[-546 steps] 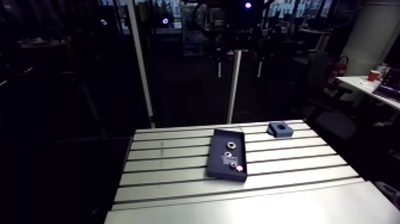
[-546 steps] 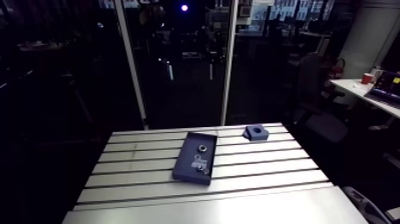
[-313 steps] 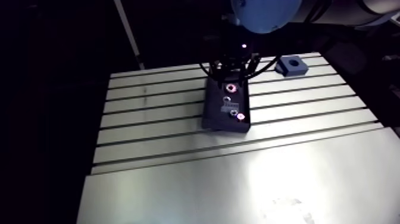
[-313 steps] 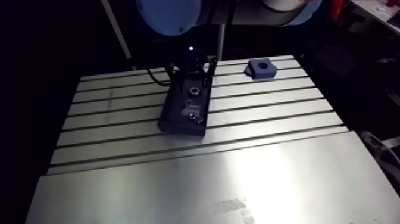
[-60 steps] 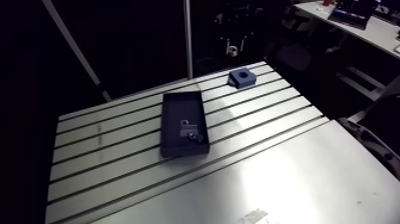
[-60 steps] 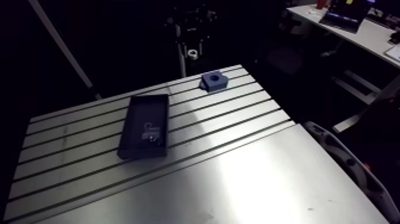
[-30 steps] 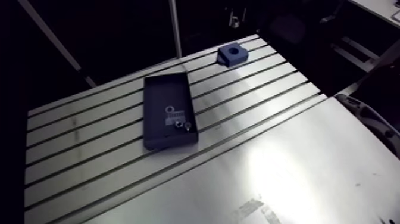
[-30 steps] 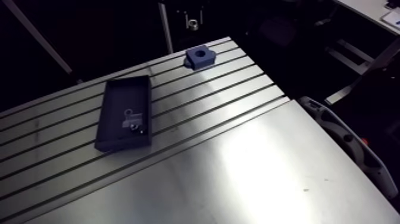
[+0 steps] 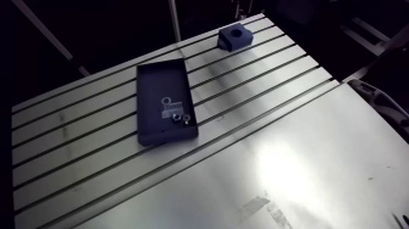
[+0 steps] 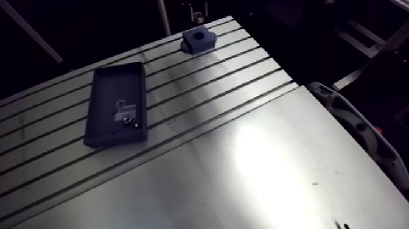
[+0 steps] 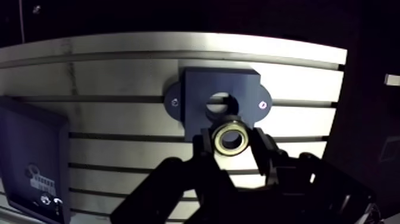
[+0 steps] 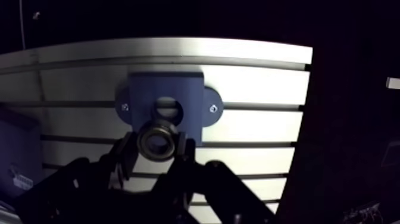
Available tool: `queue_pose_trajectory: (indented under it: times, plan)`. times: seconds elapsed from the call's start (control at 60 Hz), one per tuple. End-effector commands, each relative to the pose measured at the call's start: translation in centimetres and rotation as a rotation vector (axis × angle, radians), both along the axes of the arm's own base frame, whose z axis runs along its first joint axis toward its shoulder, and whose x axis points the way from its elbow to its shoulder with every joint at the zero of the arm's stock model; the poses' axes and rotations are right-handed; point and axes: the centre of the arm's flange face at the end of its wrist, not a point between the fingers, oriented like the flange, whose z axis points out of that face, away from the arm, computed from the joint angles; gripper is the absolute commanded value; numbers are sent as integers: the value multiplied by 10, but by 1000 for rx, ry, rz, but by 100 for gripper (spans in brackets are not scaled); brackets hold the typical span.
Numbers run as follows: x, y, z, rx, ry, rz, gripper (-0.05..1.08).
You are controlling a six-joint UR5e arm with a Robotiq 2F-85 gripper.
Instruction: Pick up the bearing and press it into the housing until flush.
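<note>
Slotted aluminium makes up the surface (image 11: 107,62), brightly lit under the wrist. Over it the claw (image 11: 231,142) is clenched on the bearing (image 11: 230,138). Its two dark fingers (image 11: 206,147) press the outer ring from either side. The bearing's open centre faces the wrist camera, a brassy rim around a dark hole.

Seen past the fingertips, the bearing sits over the near edge of the housing (image 11: 199,89), just short of its round bore (image 11: 221,106) and not in it. How high it hangs above the block I cannot tell. The housing is a dark blue square block with a rounded ear on each side and a small screw (image 11: 262,104) in each ear. It lies flat on the surface, close to the far edge.

Off to one side of the claw, well apart from the housing, part of a dark tray (image 11: 30,143) shows. In the arm view that tray lies lengthwise across several slots. A small ring (image 9: 165,101) and two small metal parts (image 9: 176,117) are gathered toward its near end. There the housing stands near the far corner of the surface, apart from the tray.
</note>
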Motion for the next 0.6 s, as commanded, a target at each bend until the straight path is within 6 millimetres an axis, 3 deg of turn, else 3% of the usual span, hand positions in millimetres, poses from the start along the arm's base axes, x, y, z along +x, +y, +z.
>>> queue_pose_trajectory:
  times: [0.017, 0.6]
  plan:
    - [-2, 0, -15, -5, -12, -7, 63]
    - [-6, 1, -30, 0, -10, -15, 63]
